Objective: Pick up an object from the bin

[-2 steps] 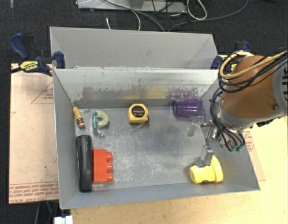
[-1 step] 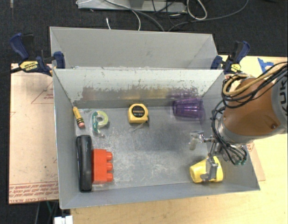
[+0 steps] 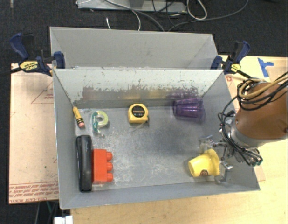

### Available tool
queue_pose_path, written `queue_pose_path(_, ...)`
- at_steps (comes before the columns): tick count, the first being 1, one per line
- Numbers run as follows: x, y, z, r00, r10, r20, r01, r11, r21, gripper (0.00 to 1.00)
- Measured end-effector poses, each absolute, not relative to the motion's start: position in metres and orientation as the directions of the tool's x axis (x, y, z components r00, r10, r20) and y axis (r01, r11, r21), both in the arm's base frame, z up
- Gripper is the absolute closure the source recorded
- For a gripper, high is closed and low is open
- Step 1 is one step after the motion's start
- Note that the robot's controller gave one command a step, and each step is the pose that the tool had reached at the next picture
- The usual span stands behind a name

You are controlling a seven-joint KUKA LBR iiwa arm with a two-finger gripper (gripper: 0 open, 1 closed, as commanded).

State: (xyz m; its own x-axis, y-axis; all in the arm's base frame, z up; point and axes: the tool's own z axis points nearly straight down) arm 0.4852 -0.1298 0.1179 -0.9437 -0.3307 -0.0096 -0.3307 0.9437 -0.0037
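While the fingers point(image 3: 224, 168) stand spread, yellow cup point(image 3: 202, 166) on its side just beside them, near the bin's point(image 3: 134, 83) right wall.

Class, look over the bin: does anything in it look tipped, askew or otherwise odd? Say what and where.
Two cups lie on their sides: the purple cup by the back wall, right of the tape measure, and the yellow cup near the front right corner. Nothing looks spilled or broken.

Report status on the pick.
Gripper low in bin, near right corner. Yellow cup on its side, right against it. Purple cup behind, clear.
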Motion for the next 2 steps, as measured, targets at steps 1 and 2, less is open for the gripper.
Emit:
queue_pose_path(1,0.483,-0.122,0.102,-0.898,-0.439,-0.004,-0.439,0.898,0.002,0.00)
queue_pose_path(2,0.496,-0.125,0.070,-0.960,-0.281,-0.019,-0.281,0.960,-0.003,0.00)
